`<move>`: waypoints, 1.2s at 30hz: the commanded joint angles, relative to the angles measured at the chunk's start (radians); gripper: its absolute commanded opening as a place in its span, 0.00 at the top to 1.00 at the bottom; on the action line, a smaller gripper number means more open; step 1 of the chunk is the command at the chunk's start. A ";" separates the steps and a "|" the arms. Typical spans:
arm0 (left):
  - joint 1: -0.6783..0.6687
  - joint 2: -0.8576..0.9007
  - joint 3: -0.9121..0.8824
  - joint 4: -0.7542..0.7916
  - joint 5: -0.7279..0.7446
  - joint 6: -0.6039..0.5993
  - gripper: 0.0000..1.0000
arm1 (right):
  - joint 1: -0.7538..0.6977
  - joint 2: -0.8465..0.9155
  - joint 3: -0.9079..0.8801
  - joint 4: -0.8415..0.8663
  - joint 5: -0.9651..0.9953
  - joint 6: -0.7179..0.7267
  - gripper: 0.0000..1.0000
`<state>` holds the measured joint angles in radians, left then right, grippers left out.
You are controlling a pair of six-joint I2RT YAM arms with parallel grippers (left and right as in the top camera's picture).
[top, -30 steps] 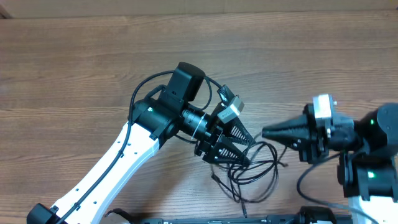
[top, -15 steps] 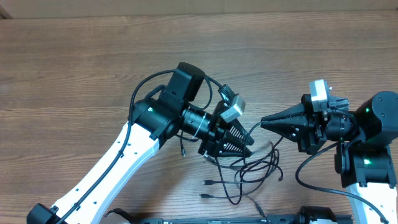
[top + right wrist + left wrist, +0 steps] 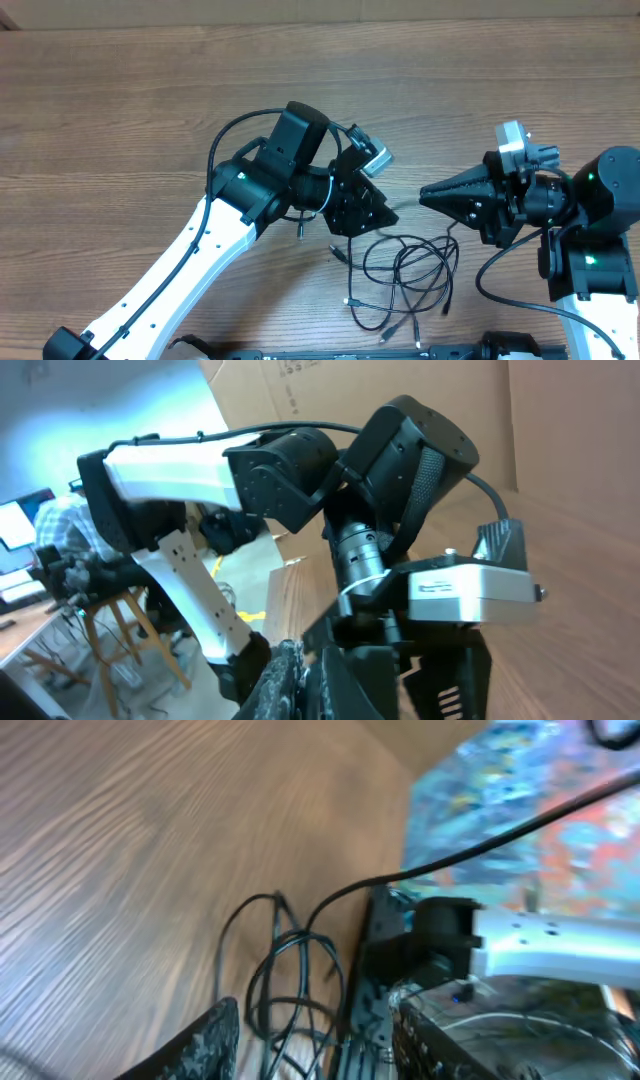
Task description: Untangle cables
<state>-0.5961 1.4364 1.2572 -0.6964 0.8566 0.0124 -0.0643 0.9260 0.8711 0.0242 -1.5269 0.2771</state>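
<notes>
The cables (image 3: 405,272) lie as a loose tangle of thin black loops on the wooden table, with small plug ends spread toward the front edge. My left gripper (image 3: 368,214) hangs just above and left of the tangle. In the left wrist view its fingers stand apart, and the cables (image 3: 285,970) lie on the wood beyond the left gripper (image 3: 315,1025); nothing is pinched. My right gripper (image 3: 426,195) points left, its tip a short way right of the left gripper and above the tangle. In its wrist view the right gripper (image 3: 315,665) is shut, with no cord seen between the tips.
The left arm's own thick black cable (image 3: 228,140) loops over its wrist. A black rail (image 3: 440,352) runs along the table's front edge, close to the plug ends. Cardboard (image 3: 300,10) borders the far edge. The right arm's white link (image 3: 540,935) stands to the right of the tangle.
The tangle, which hung at the left gripper's fingers, now lies lower on the table with its plug ends spread out. The left gripper has turned and drawn up-left. The right gripper has shifted slightly.
</notes>
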 commanded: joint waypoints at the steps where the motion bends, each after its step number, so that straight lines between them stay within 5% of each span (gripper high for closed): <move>1: -0.008 0.001 0.008 -0.005 -0.082 -0.051 0.52 | -0.012 0.023 0.012 -0.050 0.045 0.086 0.83; 4: -0.007 0.001 0.008 -0.014 -0.083 -0.051 0.51 | -0.012 0.061 0.012 -0.209 0.157 0.085 0.36; 8: -0.005 0.001 0.008 -0.061 -0.147 -0.051 0.36 | -0.012 0.113 0.012 -0.448 0.333 0.030 0.20; 13: -0.005 0.001 0.008 -0.132 -0.244 -0.062 0.23 | -0.012 0.127 0.012 -0.711 0.556 -0.071 0.15; 21: -0.005 0.002 0.008 -0.138 -0.296 -0.062 0.16 | -0.011 0.127 0.012 -1.077 0.866 -0.069 0.11; 25: -0.005 0.002 0.008 -0.137 -0.296 -0.062 0.07 | -0.011 0.127 0.012 -1.223 0.924 -0.069 0.00; 31: -0.005 0.002 0.008 -0.132 -0.362 -0.066 0.00 | -0.011 0.127 0.004 -1.330 0.977 -0.051 0.00; 36: -0.005 0.002 0.008 -0.209 -0.681 -0.237 0.00 | -0.011 0.127 -0.070 -1.321 0.976 0.073 0.00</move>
<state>-0.5961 1.4364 1.2572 -0.8742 0.4011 -0.1032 -0.0723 1.0595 0.8513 -1.3041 -0.5690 0.2550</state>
